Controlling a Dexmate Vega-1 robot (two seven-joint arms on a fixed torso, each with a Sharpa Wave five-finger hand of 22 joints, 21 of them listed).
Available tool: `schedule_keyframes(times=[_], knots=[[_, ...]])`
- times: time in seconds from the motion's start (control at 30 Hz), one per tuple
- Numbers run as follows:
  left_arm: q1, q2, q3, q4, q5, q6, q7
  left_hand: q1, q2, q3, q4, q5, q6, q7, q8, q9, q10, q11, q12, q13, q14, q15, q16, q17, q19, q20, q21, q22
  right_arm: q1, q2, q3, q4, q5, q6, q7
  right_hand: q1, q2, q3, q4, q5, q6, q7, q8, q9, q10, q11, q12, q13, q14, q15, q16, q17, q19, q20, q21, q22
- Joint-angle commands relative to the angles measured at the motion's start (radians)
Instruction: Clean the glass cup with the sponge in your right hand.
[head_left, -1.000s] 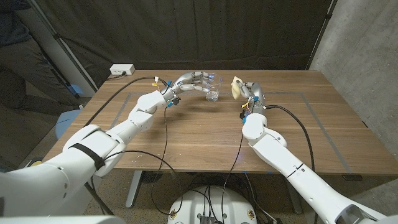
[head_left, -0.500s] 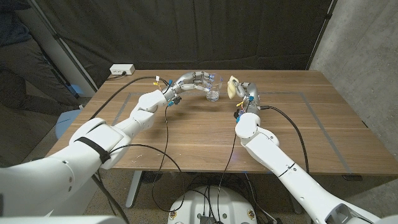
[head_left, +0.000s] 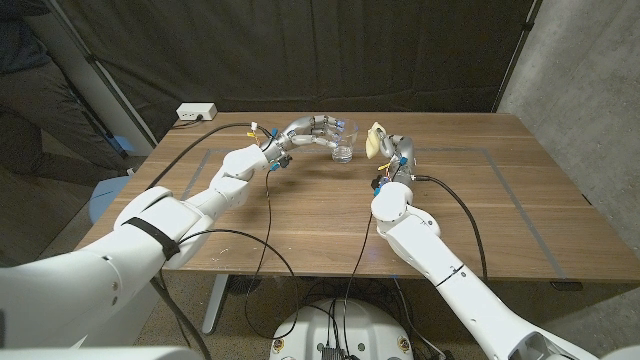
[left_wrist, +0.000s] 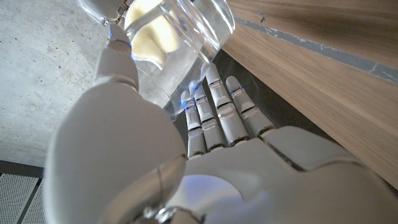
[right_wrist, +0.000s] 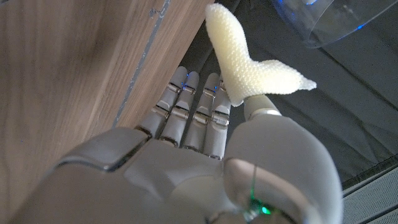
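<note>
The right robot hand (head_left: 392, 150) pinches the pale yellow sponge (head_left: 376, 140), holding it up just beside the glass cup (head_left: 343, 141). The left robot hand (head_left: 308, 131) is wrapped around that cup, which it steadies at the far middle of the wooden bench (head_left: 300, 220). Sponge and glass look apart, so I'd say both grasps are done and all the wiping is left.

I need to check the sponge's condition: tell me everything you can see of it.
The sponge is pale yellow with a finely pebbled, soft-looking surface, bent into a folded, curved shape. The right hand pinches it above the table, close beside the glass cup, which the left hand holds. Whether sponge and cup touch is unclear.
</note>
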Motion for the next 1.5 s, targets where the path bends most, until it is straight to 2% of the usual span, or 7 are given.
schedule_keyframes(times=[0.03,0.37,0.83,1.27,1.5], knots=[[0.007,-0.003,-0.001,-0.011,-0.004,-0.002,-0.011,0.175,0.174,0.113,0.102,0.005,0.109,-0.108,0.279,0.004,0.145,-0.131,0.005,0.022,0.012,-0.137,-0.001,0.003,-0.005,0.0,0.01,0.002,-0.012,0.047,0.0,0.012,0.028,0.035,-0.053,0.015,0.001,0.011,-0.001,0.003,0.062,-0.052,0.001,0.002,0.013,0.005,0.005,0.003,0.011,-0.082,-0.002,0.0,0.008,-0.021,0.01,0.001],[0.038,0.022,0.003,-0.085,0.004,0.019,0.012,0.175,0.175,0.117,0.103,0.006,0.106,-0.108,0.282,0.0,0.149,-0.131,0.006,0.024,0.012,-0.137,-0.002,0.004,-0.008,0.003,0.014,0.002,-0.014,0.043,-0.021,0.029,0.019,0.122,-0.043,0.017,0.002,0.011,0.002,0.003,0.064,-0.052,-0.002,0.002,0.018,0.001,0.003,0.003,0.012,-0.085,-0.003,0.0,0.005,-0.023,0.015,-0.002],[0.082,0.065,0.011,-0.195,0.024,0.052,0.058,0.174,0.174,0.12,0.104,0.008,0.108,-0.108,0.288,-0.004,0.151,-0.131,0.005,0.027,0.015,-0.137,-0.002,0.008,-0.01,0.004,0.018,0.001,-0.012,0.041,-0.047,0.02,0.007,0.136,-0.019,0.018,0.001,0.012,0.005,0.002,0.067,-0.05,-0.006,0.002,0.021,0.0,0.0,0.003,0.011,-0.086,-0.005,0.0,0.002,-0.024,0.021,-0.007],[0.078,0.064,0.017,-0.186,0.034,0.042,0.071,0.177,0.178,0.127,0.103,0.01,0.106,-0.111,0.293,-0.007,0.153,-0.131,0.004,0.029,0.015,-0.137,-0.003,0.01,-0.013,0.004,0.022,0.001,0.004,0.045,-0.061,0.028,0.004,0.141,0.008,0.019,0.001,0.012,0.007,0.002,0.071,-0.05,-0.008,0.003,0.021,0.0,-0.004,0.003,0.01,-0.086,-0.007,0.0,-0.002,-0.025,0.027,-0.011],[0.067,0.044,0.011,-0.151,0.017,0.025,0.06,0.179,0.176,0.129,0.102,0.011,0.108,-0.108,0.295,-0.011,0.155,-0.131,0.004,0.03,0.017,-0.138,-0.003,0.012,-0.014,0.005,0.024,0.001,-0.002,0.07,-0.043,0.036,0.067,0.172,0.038,0.025,-0.002,0.014,0.005,0.002,0.079,-0.041,-0.008,0.003,0.02,-0.002,-0.007,0.003,-0.001,-0.088,-0.013,-0.001,-0.01,-0.028,0.028,-0.014]])
